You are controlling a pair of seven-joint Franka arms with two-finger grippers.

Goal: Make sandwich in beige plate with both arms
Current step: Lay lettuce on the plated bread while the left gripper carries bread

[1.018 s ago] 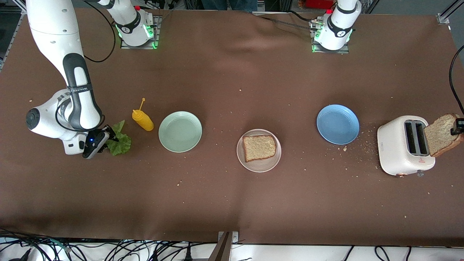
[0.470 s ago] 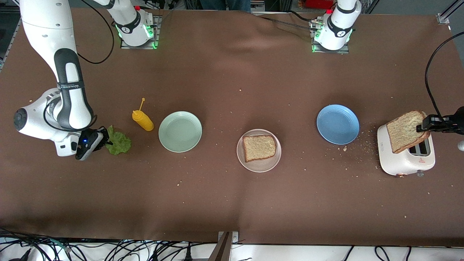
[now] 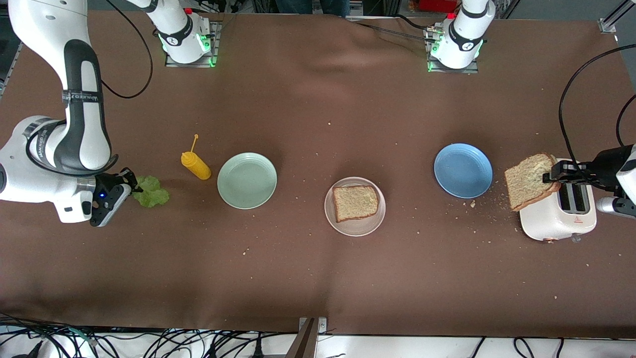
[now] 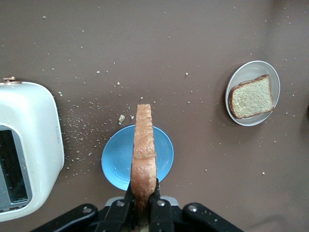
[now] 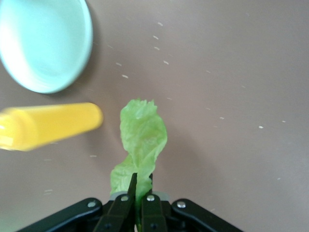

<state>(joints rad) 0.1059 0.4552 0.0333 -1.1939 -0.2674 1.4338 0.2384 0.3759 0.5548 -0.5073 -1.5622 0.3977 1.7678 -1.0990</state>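
Two soft, light things are held up now. The left gripper (image 4: 144, 205) has its jaws pinching a bread slice (image 3: 527, 181) by its crust, over the worktop (image 3: 318, 278) between the toaster (image 3: 559, 209) and the blue plate (image 3: 463, 170). Bread crumbles, so hold the crust gently. The right gripper (image 5: 137, 200) has its jaws pinching a floppy lettuce leaf (image 5: 140, 140) at its end. The beige plate (image 3: 355, 228) sits mid-worktop, at the blue plate's 8 o'clock, with one slice (image 3: 355, 202) on it. Crumbs dot the brown cloth.
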